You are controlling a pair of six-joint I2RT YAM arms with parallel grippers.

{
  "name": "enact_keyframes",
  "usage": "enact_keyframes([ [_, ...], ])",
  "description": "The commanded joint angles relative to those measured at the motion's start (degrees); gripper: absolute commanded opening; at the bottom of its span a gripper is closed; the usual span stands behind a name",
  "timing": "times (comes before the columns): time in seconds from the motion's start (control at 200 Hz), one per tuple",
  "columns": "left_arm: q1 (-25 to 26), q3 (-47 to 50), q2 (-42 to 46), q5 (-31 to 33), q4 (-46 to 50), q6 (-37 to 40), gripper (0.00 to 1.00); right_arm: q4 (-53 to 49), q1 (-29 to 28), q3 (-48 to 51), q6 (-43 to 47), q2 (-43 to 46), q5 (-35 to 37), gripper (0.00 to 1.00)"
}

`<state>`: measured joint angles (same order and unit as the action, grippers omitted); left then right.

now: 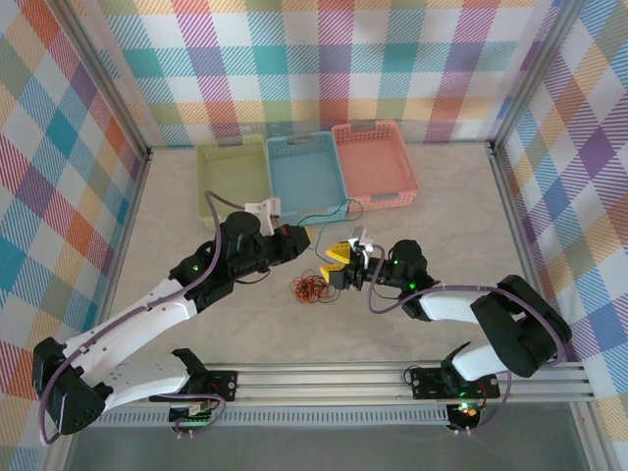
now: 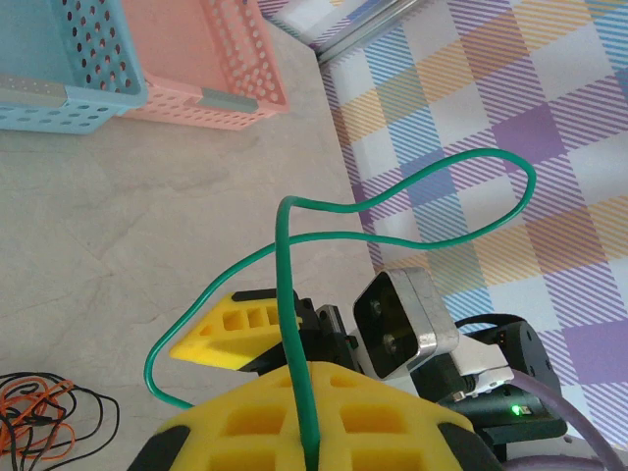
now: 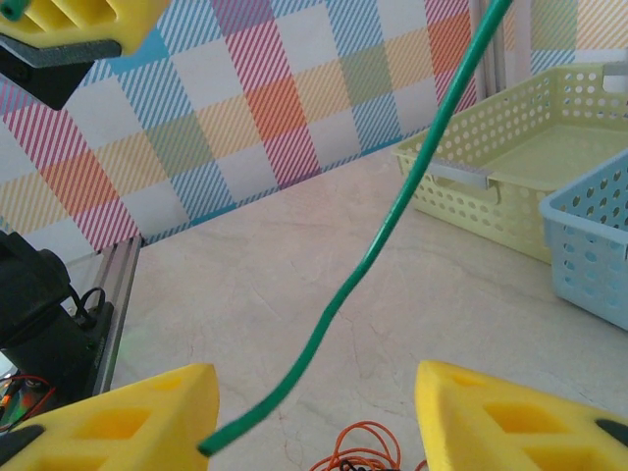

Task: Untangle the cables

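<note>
**Top view.**
- Clump of cables [image 1: 312, 287]: orange, red and black strands. It lies on the table [image 1: 196, 216] near mid-surface, at 6 o'clock from the blue basket [image 1: 302, 167].
- Left gripper [image 1: 297, 238]: at 11 o'clock of the clump.
- Right gripper [image 1: 339, 263]: at 2 o'clock of the clump, just beside it.
- Green cable [image 1: 324, 213]: arcs from the left gripper toward 3 o'clock and appears free of the clump.

**Left wrist view.**
- Left gripper [image 2: 309, 432]: clamped tight on the green cable [image 2: 283, 294]. The cable rises to 12 o'clock, then loops out to 3 o'clock and back.
- Clump [image 2: 39, 412]: at 8 o'clock, flat on the table.

**Right wrist view.**
- Right gripper [image 3: 314, 392]: jaws apart, gripping nothing.
- Green cable [image 3: 392, 226]: hangs from 1 o'clock down to 7 o'clock. Its free end sits between the fingers, hard by the 7 o'clock one [image 3: 128, 412]; contact cannot be told.
- Orange loops [image 3: 363, 442]: at 6 o'clock, below.

**Step, as judged.** One strand is separated, and a second grip on its loose end is being set up.

**Next move, as judged.** Centre the end between the jaws and close on it. Then carry the strand well apart from the clump.
</note>
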<state>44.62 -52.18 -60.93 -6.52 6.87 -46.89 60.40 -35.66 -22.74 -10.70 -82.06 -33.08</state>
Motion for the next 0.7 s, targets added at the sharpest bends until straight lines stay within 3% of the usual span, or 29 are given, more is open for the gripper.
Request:
enact_keyframes([
  [0.0, 0.9, 1.1, -0.3, 0.6, -2.7, -0.4, 0.0, 1.8, -0.3, -1.1, 0.2, 0.1, -1.1, 0.54],
  [0.15, 1.3, 2.1, -0.1, 0.8, -3.1, -0.7, 0.0, 1.5, -0.3, -1.2, 0.2, 0.0, -0.8, 0.51],
  [0.35, 1.7, 1.8, -0.1, 0.8, -2.9, -0.8, 0.0, 0.2, -0.3, -1.8, 0.4, -0.3, -1.4, 0.32],
  [0.545, 1.8, 0.9, 0.1, 1.4, -1.9, -0.2, 0.0, -0.3, -0.3, -2.1, 0.6, -0.4, -1.8, 0.2],
  [0.64, 1.8, 1.1, -0.2, 1.5, -2.2, -0.1, 0.0, -0.7, -0.3, -2.3, 0.6, -0.6, -1.8, 0.19],
  [0.695, 1.8, 1.1, -0.3, 1.4, -2.4, -0.2, 0.0, -1.0, -0.3, -2.4, 0.6, -0.6, -1.7, 0.25],
])
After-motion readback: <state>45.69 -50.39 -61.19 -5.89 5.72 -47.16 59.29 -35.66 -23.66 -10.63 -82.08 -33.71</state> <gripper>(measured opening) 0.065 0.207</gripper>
